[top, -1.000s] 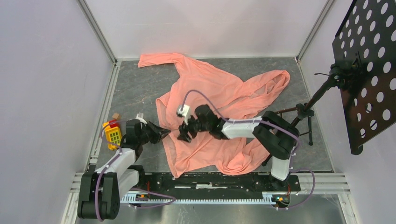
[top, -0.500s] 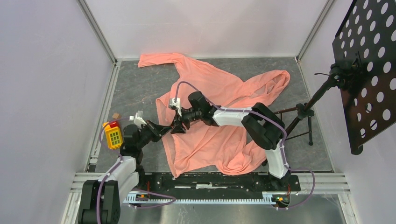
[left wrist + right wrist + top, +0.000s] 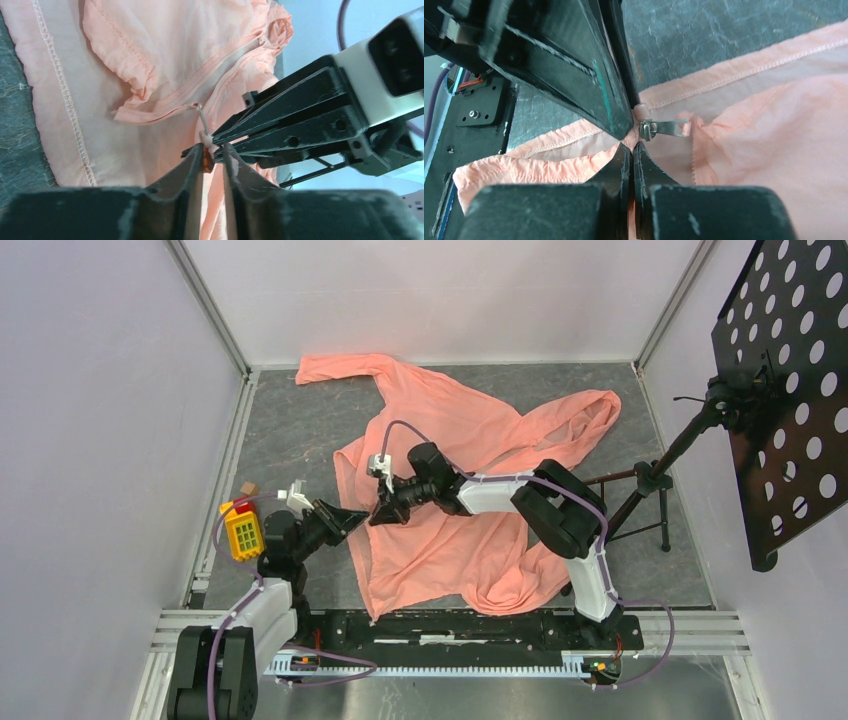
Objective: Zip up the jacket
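Note:
The salmon-pink jacket (image 3: 470,440) lies crumpled and open on the grey table. Both grippers meet at its lower left front edge. My left gripper (image 3: 352,518) (image 3: 213,152) is closed to a narrow gap on a small orange-and-white piece at the zipper's bottom end. From the right, my right gripper (image 3: 378,514) (image 3: 631,146) is shut, pinching pink fabric just below the metal zipper pull (image 3: 666,127). In the left wrist view the two zipper tracks (image 3: 225,65) run away from the pull (image 3: 201,115), still apart.
A yellow and red toy (image 3: 241,528) and a small brown block (image 3: 248,489) sit at the table's left edge. At the right stands a black perforated music stand (image 3: 790,390), with its tripod legs (image 3: 650,500) beside the jacket. White walls enclose the table.
My right gripper has shut on the fabric at the zipper. The left arm shifted only slightly.

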`<state>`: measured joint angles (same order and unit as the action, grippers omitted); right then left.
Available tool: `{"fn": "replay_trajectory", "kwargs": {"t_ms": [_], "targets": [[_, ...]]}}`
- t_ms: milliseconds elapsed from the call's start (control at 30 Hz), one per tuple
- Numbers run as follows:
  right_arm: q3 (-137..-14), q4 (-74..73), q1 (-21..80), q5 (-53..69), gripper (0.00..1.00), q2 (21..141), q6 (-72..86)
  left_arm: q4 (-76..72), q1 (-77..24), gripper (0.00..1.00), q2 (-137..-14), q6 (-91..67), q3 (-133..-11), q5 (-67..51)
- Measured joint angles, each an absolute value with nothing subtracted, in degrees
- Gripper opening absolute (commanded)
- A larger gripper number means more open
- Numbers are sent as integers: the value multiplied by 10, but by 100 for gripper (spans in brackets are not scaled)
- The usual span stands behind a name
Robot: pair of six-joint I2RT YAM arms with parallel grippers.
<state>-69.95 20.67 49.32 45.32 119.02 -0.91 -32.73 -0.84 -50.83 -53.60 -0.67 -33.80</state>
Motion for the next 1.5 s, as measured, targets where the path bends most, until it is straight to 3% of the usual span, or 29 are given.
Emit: {"fn": "replay_trajectory", "kwargs": {"t_ms": [133, 300, 433, 967, 1233, 1333, 1500], "targets": [[-671, 229, 492, 449, 0, 1190, 6, -339, -9, 65, -503, -554, -7, -332], [-650, 243, 491, 442, 0, 1190, 22, -363, -9, 73, -471, -590, -7, -305], [-648, 264, 491, 439, 0, 1190, 37, -342, -9, 73, -437, -604, -7, -286], [-625, 326, 491, 416, 0, 1181, 88, -302, -9, 53, -481, -626, -7, -293], [-621, 340, 491, 409, 0, 1181, 105, -343, -9, 52, -567, -626, -7, -321], [-621, 342, 491, 409, 0, 1181, 109, -367, -11, 41, -592, -626, -7, -329], [-620, 343, 491, 404, 0, 1181, 113, -408, -22, 36, -623, -626, -7, -336]]}}
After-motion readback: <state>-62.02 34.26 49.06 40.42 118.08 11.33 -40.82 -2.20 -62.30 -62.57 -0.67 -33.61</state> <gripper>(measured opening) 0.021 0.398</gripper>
